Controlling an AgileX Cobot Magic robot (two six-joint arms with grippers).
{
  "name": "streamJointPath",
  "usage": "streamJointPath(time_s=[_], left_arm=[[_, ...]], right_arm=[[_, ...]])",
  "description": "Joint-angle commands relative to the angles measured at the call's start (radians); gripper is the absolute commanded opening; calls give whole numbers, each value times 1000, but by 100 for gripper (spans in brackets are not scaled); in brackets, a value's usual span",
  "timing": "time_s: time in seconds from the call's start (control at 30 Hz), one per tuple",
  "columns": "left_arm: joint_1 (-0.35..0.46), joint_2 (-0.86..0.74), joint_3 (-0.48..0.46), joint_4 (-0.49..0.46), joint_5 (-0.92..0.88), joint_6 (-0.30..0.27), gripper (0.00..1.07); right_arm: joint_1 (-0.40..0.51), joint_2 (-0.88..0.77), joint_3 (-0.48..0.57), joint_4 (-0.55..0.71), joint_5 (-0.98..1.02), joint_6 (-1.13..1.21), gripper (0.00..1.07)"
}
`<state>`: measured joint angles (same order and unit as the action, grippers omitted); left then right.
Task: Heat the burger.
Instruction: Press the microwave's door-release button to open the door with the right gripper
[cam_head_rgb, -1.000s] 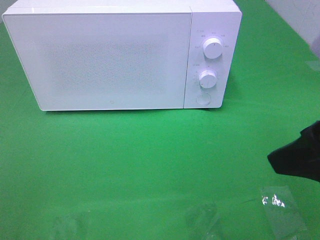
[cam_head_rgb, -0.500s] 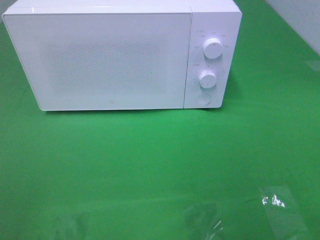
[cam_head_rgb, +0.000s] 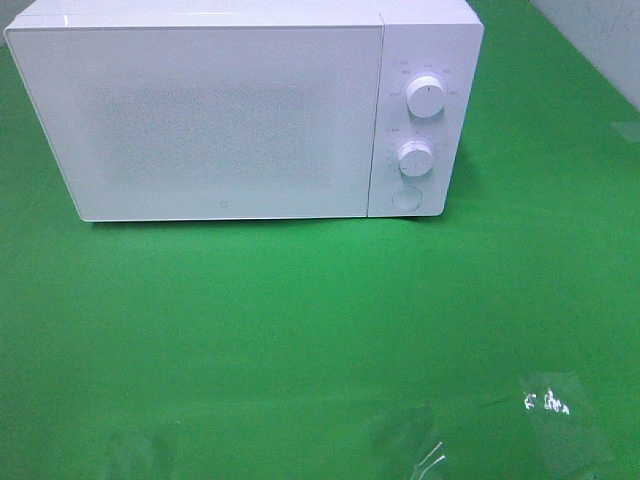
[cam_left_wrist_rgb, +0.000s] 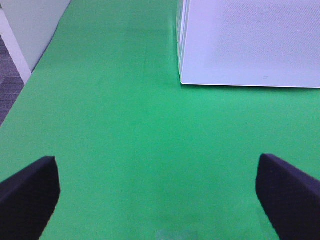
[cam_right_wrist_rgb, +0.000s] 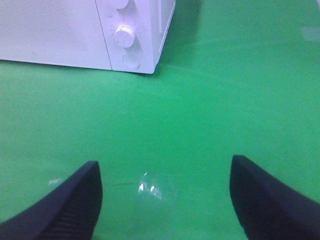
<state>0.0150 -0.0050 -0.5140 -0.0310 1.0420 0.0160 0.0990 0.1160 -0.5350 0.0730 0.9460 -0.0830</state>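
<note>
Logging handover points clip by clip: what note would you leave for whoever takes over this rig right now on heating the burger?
Left gripper: open, empty, over the green table.
Right gripper: open, empty, facing the microwave's knobs.
Microwave: at the back of the table, door shut.
Burger: not visible in any view. The door is opaque, so I cannot tell whether it is inside.
Done: nothing can be confirmed.
Left: find the burger. If it is inside, the knobs probably still need setting.
</note>
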Motion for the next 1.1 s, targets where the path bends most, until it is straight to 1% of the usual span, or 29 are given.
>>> streamJointPath(time_s=[0.03, 0.23, 0.4, 0.97, 1.07, 1.1], left_arm=[[3, -22, 4, 0, -8, -2, 100], [3, -18, 4, 0, -8, -2, 100], [3, -18, 4, 0, -8, -2, 100], [3, -18, 4, 0, -8, -2, 100], [3, -18, 4, 0, -8, -2, 100], [3, -18, 4, 0, -8, -2, 100]], right_arm=[[-18, -40, 1, -8, -10, 1, 68], [-21, -148, 13, -18, 37, 13, 67], [-21, -145, 28, -25, 57, 19, 67], [-21, -145, 22, -24, 50, 19, 67], [-21, -145, 1, -23, 6, 19, 67], [-21, -144, -6, -21, -59, 20, 67]])
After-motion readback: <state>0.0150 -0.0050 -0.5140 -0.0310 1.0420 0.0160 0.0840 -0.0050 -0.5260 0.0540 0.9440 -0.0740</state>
